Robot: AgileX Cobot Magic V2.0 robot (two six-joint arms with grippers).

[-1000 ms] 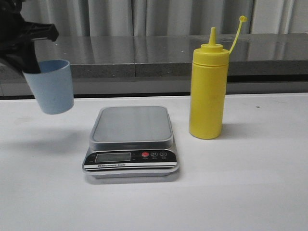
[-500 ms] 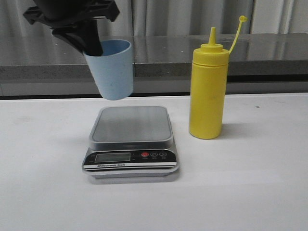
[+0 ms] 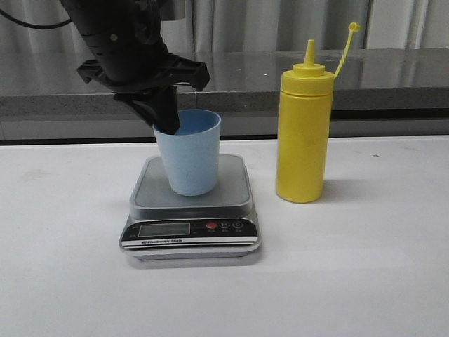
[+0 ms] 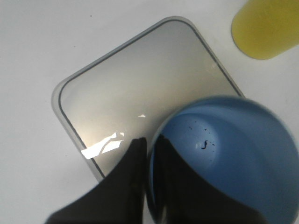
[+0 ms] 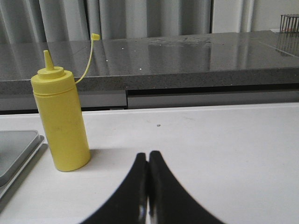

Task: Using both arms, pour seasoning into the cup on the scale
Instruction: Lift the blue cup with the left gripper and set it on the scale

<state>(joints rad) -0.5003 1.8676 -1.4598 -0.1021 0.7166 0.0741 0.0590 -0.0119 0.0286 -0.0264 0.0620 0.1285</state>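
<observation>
1. The left gripper (image 3: 167, 125) was pinched on the cup (image 3: 188, 154) at its rim, one finger inside (image 4: 175, 186) and one outside, with the cup over the scale (image 3: 193, 203) platform; from the front its base looked at or just above the plate, and contact could not be confirmed
2. The cup leaned a little in that grip, so letting go before it sat flat might have tipped it or walked it toward the platform's edge
3. Pulling the inside finger out at a slant could have dragged the cup over, since it was light and empty but for a few dark specks
4. The bottle (image 3: 303, 133) stood upright on the table just right of the scale, untouched, its cap hanging off the strap (image 3: 344, 50)
5. The right gripper (image 5: 148, 186) was held well above the table to the right of the bottle, fingers pressed together and holding nothing; it would have had to spread before grasping, and a squeeze too hard on the soft bottle could have squirted early
</observation>
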